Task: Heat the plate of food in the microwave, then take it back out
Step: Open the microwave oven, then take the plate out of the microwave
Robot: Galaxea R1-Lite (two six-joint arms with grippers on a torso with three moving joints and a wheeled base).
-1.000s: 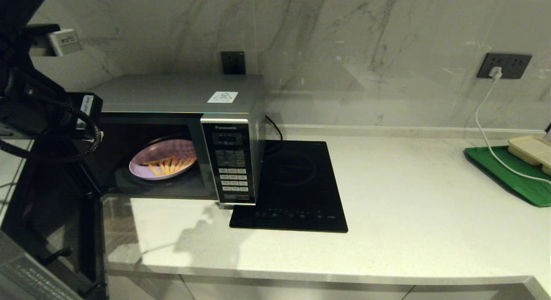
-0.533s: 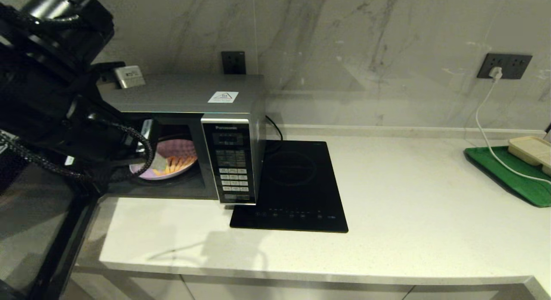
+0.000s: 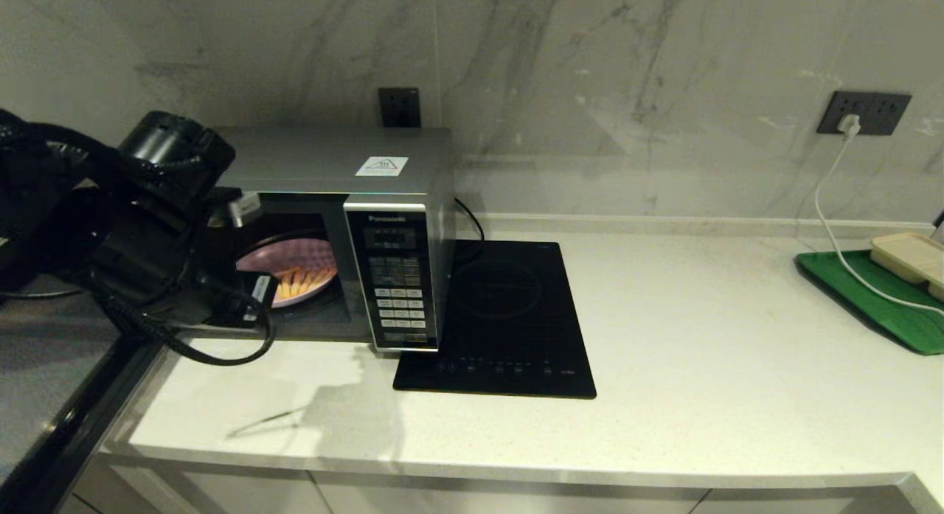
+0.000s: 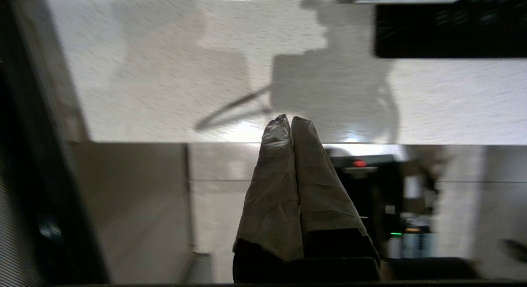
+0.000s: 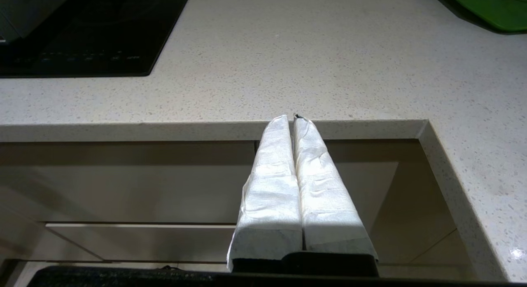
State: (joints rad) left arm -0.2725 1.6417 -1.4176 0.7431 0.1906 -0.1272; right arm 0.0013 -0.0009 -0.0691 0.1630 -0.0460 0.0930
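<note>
Your left arm (image 3: 110,226) sat in front of the microwave's (image 3: 324,226) open mouth, at the left end of the counter (image 3: 664,396), covering the left part of the cavity in the head view. The left gripper (image 4: 291,121) had its two wrapped fingers (image 4: 276,188) pressed flat together with nothing between them, and its wrist view looked out across the counter's front edge rather than into the cavity.

The plate of food (image 3: 295,274) lay inside the microwave, on the cavity floor, its lilac rim and orange-yellow fries showing to the right of your arm, beside the keypad panel (image 3: 398,278). The microwave door (image 3: 66,396) stood swung open to the left, past the counter's left end. You could not tell from these views whether any part of the arm touched the plate.

Your right gripper (image 5: 293,118) hung above and in front of the counter's front edge, near its right corner, fingers closed against each other and empty.

A black induction cooktop (image 3: 501,322) lay just beside the microwave's right side, reaching toward the front edge. A green tray (image 3: 870,300) sat at the right end of the counter with a beige container (image 3: 911,256) on it, and a white cable (image 3: 833,197) ran from the wall socket (image 3: 863,112) across it.
</note>
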